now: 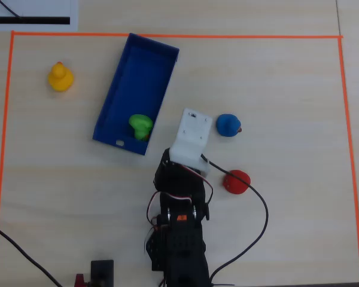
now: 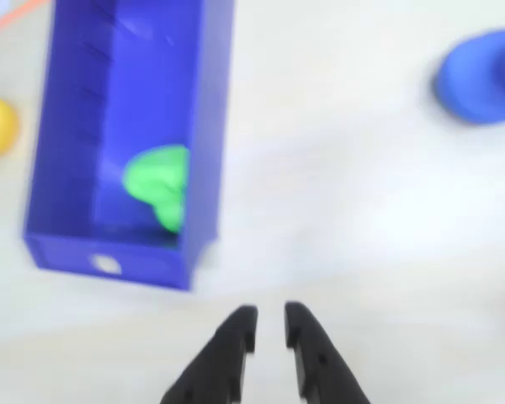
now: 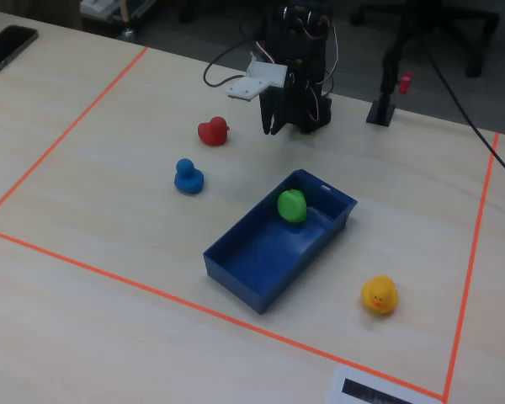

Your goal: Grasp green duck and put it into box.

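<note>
You've got three spare ducks on the pale wooden table (image 1: 287, 227). In the overhead view the yellow duck (image 1: 60, 77) sits alone near the top left corner of the orange tape border (image 1: 167, 36), while the blue duck (image 1: 228, 125) and the red duck (image 1: 236, 182) lie near each other right of centre, blue above red, not touching. In the fixed view a dark phone (image 3: 8, 46) lies outside the tape at the upper left, and a printed sheet (image 3: 379, 389) at the bottom edge.
</note>
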You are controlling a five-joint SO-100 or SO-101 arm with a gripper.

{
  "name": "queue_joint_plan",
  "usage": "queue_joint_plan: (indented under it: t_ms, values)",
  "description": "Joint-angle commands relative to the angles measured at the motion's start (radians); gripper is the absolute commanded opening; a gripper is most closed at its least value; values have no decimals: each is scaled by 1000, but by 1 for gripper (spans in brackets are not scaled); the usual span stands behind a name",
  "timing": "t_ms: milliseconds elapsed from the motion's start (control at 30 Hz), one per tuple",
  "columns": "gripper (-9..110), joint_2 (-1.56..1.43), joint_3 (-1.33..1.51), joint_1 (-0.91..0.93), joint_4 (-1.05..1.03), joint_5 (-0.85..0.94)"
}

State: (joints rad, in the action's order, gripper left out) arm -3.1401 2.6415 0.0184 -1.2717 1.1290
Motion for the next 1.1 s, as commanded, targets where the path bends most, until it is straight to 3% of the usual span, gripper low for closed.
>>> queue_joint_plan:
  t_ms: [0,167,400,1067]
  values:
    - [0,-170,112,26,-78,67]
    - [0,-170,244,29,-183,121]
    - [2,-170,469,67,-35,149]
    - [2,-170,469,71,-37,129]
